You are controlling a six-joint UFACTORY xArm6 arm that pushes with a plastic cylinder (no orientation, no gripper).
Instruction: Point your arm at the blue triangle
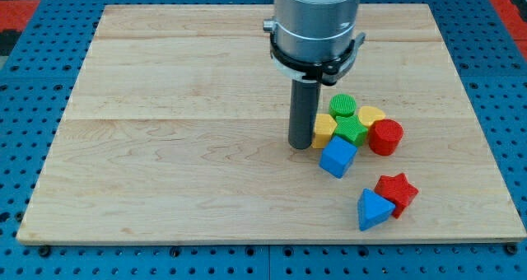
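The blue triangle (pixel 373 209) lies near the view's bottom right of the wooden board (pixel 165 148), touching a red star (pixel 398 191) at its upper right. My tip (pixel 300 145) stands to the upper left of the triangle, well apart from it. The tip is just left of a yellow block (pixel 324 131) and upper left of a blue cube (pixel 338 156).
A cluster sits right of my tip: a green round block (pixel 343 106), a green block (pixel 352 132), a yellow heart-like block (pixel 371 115) and a red cylinder (pixel 385 137). The board's right edge (pixel 486 132) is near the cluster.
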